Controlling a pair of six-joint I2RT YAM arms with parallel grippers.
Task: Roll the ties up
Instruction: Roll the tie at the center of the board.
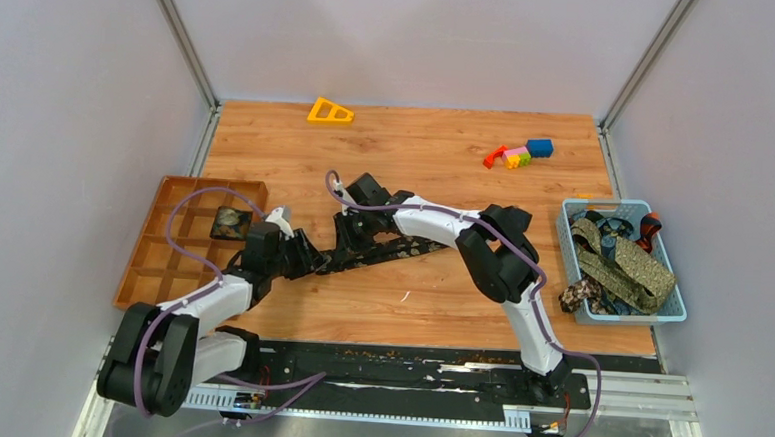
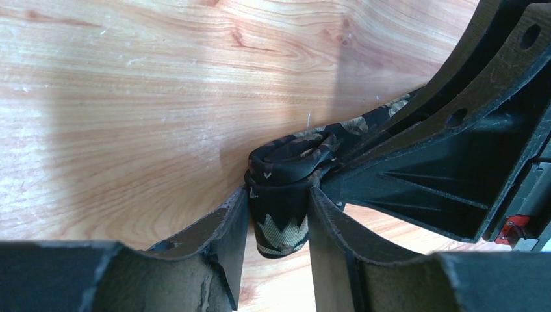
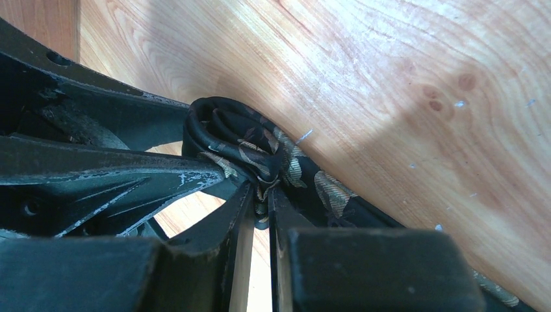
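A black tie (image 1: 394,248) with pale speckles lies slantwise mid-table, its left end wound into a small roll (image 2: 289,156). My left gripper (image 1: 311,258) meets it from the left, and in the left wrist view my left gripper (image 2: 279,198) is closing on the roll's sides, both fingers touching it. My right gripper (image 1: 347,238) comes in from the other side. In the right wrist view my right gripper (image 3: 262,192) is pinched shut on a fold of the tie beside the roll (image 3: 224,127). More ties (image 1: 626,271) fill a blue basket (image 1: 624,316).
An orange compartment tray (image 1: 195,182) at the left holds one rolled tie (image 1: 231,222) in a cell. A yellow triangle piece (image 1: 330,111) and coloured blocks (image 1: 517,155) lie at the back. Grey walls enclose the table on three sides.
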